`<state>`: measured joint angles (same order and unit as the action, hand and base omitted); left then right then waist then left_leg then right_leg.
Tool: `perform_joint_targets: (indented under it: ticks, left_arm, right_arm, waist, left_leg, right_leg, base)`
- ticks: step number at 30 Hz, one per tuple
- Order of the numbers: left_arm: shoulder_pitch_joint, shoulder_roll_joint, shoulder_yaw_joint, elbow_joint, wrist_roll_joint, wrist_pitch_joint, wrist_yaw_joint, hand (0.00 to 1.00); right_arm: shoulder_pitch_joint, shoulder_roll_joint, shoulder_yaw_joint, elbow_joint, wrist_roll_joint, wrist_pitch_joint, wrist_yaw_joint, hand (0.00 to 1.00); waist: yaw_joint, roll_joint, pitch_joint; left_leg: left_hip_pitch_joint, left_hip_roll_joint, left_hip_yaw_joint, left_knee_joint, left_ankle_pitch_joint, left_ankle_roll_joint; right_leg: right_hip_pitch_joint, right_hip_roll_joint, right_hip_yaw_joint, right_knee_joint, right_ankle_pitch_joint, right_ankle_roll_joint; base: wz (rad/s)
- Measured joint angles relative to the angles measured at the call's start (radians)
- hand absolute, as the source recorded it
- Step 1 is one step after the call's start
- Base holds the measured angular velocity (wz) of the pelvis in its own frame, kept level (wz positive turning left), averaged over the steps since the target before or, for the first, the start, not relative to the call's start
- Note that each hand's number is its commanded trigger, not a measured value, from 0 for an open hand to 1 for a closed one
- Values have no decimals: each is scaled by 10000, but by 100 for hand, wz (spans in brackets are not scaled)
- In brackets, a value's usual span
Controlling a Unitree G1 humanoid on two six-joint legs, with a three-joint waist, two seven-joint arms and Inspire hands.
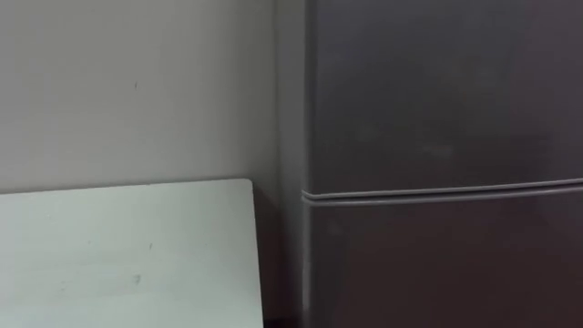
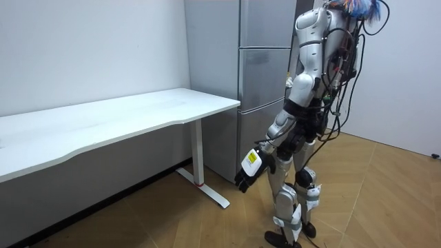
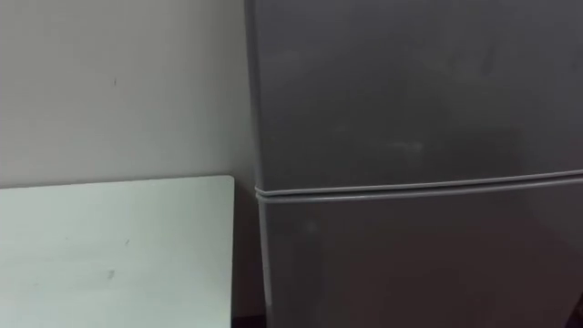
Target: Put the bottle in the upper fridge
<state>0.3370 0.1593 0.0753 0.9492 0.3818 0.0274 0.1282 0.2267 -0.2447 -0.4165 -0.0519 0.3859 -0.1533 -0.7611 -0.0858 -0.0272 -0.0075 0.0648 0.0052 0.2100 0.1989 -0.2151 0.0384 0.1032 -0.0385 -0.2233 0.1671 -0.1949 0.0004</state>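
Fridge doors closed — room view: left robot hand hanging.

Black on the left hand. Above and just beyond the hand, plain silver-grey on the fridge, with thin paler lines across between the doors; reads as dark charcoal up close in the eye views, with one pale seam. Out past the hand, away from the body, plain white on the counter, top and legs alike, with a dab of red low on one leg. Behind the counter, flat pale grey on the wall. Below the hand, warm light-brown wood on the floor, laid in a herringbone pattern.
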Motion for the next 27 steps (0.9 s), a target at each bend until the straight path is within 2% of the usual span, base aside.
perform_joint_targets:
  ticks: [2,6,13,19,22,25,27]
  left_arm:
    - [-14,-7,-6,-27,14,93,3,0]
    - [22,-55,0,-219,11,209,7,0]
    - [-62,-281,-2,-417,-405,139,209,0]
    - [-75,-287,-11,-351,-1145,72,567,0]
    - [-46,-236,-16,-352,-1151,72,650,0]
    - [-8,-241,-17,-352,-1159,59,685,0]
    - [-61,-250,-14,-271,-1165,-6,803,0]
  right_arm:
    - [116,167,33,639,-9,14,-342,0]
    - [432,604,140,818,20,17,-715,0]
    - [601,802,584,2143,-2,2,-1115,0]
    - [619,816,1270,2884,1,2,-1361,0]
    - [743,823,1651,3285,-165,-7,-1304,0]
    - [790,839,1929,4289,-895,-16,-1026,0]
    - [779,843,2138,5193,-1282,-10,-754,0]
  waist:
    - [54,0,6]
    - [61,84,18]
    - [83,116,15]
    - [70,108,14]
    - [73,79,15]
    - [68,176,57]
    - [92,167,53]
  left_leg:
    - [4,-14,-1,-13,8,13]
    - [-6,-21,-4,-11,9,13]
    - [-1,-40,-58,-64,7,8]
    - [-15,-51,-25,-128,7,8]
    - [13,-46,-25,-134,7,8]
    - [136,-52,-28,-195,3,3]
    - [160,-52,-34,-196,-3,-3]
  right_leg:
    - [-12,39,-1,11,17,11]
    - [-68,43,-22,8,19,8]
    - [-8,48,-21,3,-2,3]
    - [-117,40,5,11,-12,7]
    - [-81,43,5,3,-10,6]
    - [67,42,10,-14,-13,10]
    - [99,44,29,-30,-32,8]
  base:
    - [0]
    - [0]
    - [2]
    - [-2]
    - [0]
    - [0]
    - [0]
